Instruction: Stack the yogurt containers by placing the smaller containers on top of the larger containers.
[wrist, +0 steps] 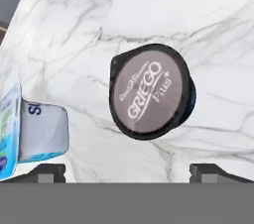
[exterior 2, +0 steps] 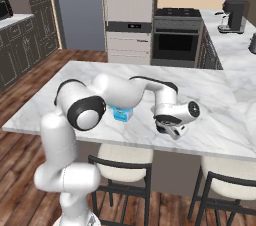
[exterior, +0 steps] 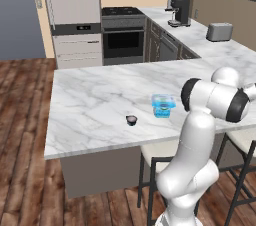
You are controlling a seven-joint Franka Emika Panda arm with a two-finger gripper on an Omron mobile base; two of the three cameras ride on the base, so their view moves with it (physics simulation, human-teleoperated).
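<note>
I stood at a white marble surface (exterior: 90,100) veined in grey, an island with stools tucked beneath it, wood plank floor around it, and beyond it a dark oven (exterior: 123,37) set in pale cabinets, with a coffee machine (exterior: 180,11) and a toaster (exterior: 219,31) on the far side. The light-blue tub (exterior: 163,105) sat on the surface; it was squarish and translucent, with a wider rim. Left of the tub in the left base view lay a small dark cup (exterior: 131,119). My end effector (exterior 2: 172,132) hung over the surface to the right of the tub in the right base view, and its fingers stood wide apart, gripping nothing. In the hand view the same round black cup (wrist: 150,90) with a grey printed lid lay ahead, between the fingertips (wrist: 48,172), the tub at the left edge.
</note>
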